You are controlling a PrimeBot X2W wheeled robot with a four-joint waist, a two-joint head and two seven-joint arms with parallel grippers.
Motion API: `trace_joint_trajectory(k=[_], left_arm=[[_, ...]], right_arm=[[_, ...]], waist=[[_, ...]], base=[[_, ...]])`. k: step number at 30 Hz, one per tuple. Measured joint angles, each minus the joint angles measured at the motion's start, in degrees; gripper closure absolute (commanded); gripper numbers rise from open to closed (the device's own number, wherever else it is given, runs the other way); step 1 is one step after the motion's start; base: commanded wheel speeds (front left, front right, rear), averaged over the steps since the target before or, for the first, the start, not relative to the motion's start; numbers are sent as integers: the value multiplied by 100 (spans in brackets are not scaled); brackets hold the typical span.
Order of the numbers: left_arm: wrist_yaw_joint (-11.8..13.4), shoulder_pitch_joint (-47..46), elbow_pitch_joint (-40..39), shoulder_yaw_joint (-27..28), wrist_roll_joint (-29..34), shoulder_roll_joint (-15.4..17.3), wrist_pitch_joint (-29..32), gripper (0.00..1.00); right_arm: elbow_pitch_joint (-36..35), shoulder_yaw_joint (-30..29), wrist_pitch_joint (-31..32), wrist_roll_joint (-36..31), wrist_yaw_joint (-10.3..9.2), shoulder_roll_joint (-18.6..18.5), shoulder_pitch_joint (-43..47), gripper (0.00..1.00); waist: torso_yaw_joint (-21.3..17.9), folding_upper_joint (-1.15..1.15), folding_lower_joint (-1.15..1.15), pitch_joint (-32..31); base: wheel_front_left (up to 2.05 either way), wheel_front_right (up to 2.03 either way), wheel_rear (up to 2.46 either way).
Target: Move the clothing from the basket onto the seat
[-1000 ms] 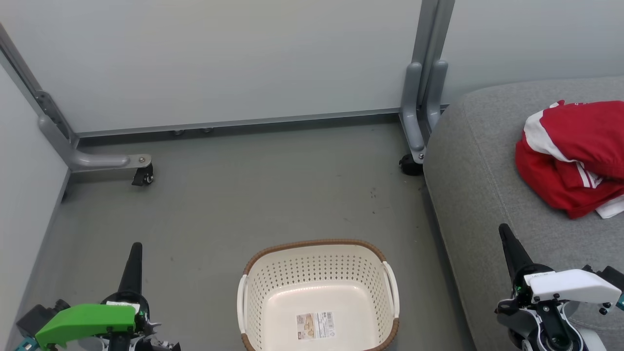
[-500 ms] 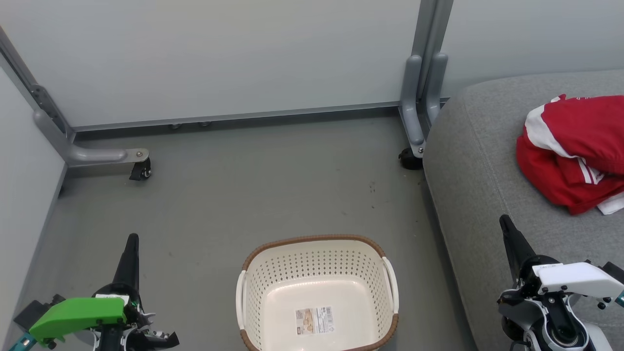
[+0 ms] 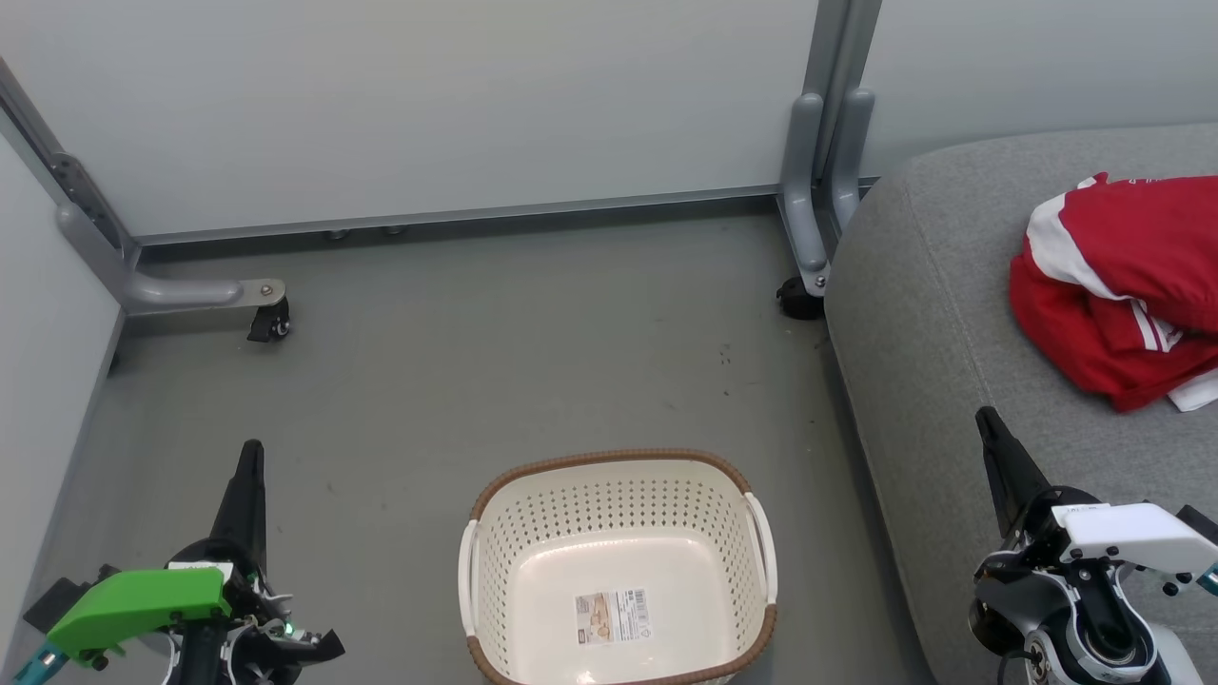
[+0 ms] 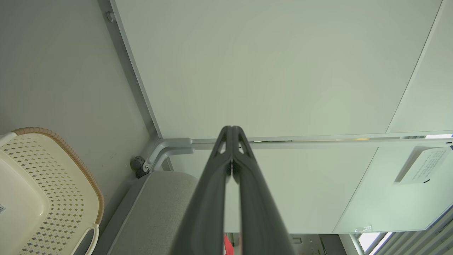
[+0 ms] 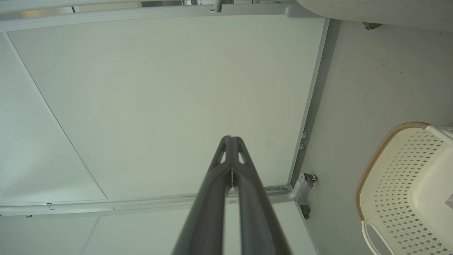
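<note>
Pale grey-white wall panels point(image 3: 428, 105) across the back, joined by a grey metal frame post point(image 3: 826, 143). Smooth grey floor point(image 3: 476, 362) below them.

Large grey fabric seat point(image 3: 952, 381), with a rounded corner and a stitched seam, takes the right side of the head view, its corner near the post.

Cream-white perforated plastic basket point(image 3: 609, 459) with a brown woven-look rim and white side handles stands on the floor at bottom centre, just beside the seat's edge, between the two tools.

Red clothing point(image 3: 1113, 285) with white stripes and trim lies crumpled in a heap on the seat at far right, cut off by the picture edge, well apart from the basket.

Green-cased left tool point(image 3: 251, 447) with long dark fingers sits at lower left over the floor. Its fingers are pressed together and grip nothing; the left wrist view shows the tips touching.

White-cased right tool point(image 3: 985, 415) at lower right sits over the seat's edge, fingers likewise closed on nothing, near the clothing but not touching it.

White paper label point(image 3: 614, 616) lies flat on the basket bottom.

Small black caster wheel point(image 3: 271, 323) under the left frame foot, another caster point(image 3: 797, 303) at the post's base.
</note>
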Motion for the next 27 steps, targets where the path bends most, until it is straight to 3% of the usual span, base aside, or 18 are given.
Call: trace_joint_trajectory(k=[27], left_arm=[[0, -13, 1, 31, 11, -40, 34, 100]], right_arm=[[2, -7, 1, -1, 0, 1, -1, 100]], waist=[[0, 0, 0, -1]], base=[[0, 0, 0]])
